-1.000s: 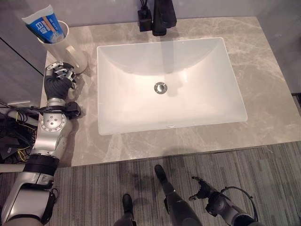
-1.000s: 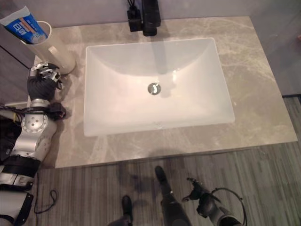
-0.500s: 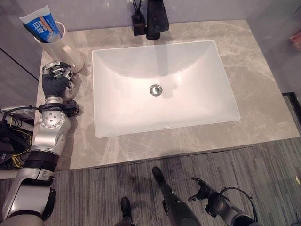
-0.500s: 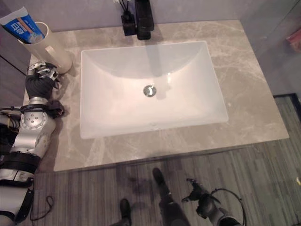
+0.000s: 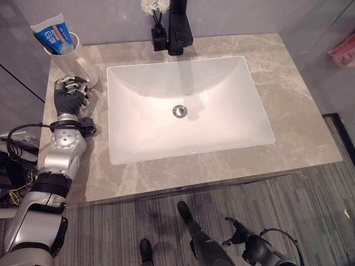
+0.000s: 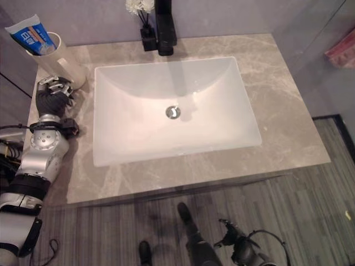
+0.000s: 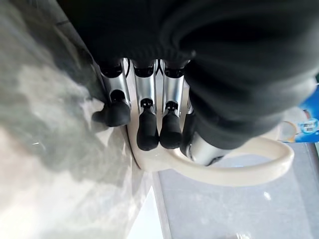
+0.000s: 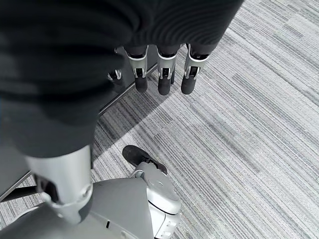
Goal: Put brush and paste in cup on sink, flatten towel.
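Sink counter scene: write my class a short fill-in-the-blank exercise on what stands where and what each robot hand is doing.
1. The toothpaste tube stands inside the cream ____ at the counter's back left corner.
2. The left hand rests on the counter beside the cup, its fingers against the cup's ____.
3. The black faucet stands behind the white ____.
4. The right hand hangs low over the ____, holding nothing.

Missing words: cup; handle; basin; floor

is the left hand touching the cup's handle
Touching. The left wrist view shows the left hand with its dark fingertips resting on the cream cup's handle, no gap between them.
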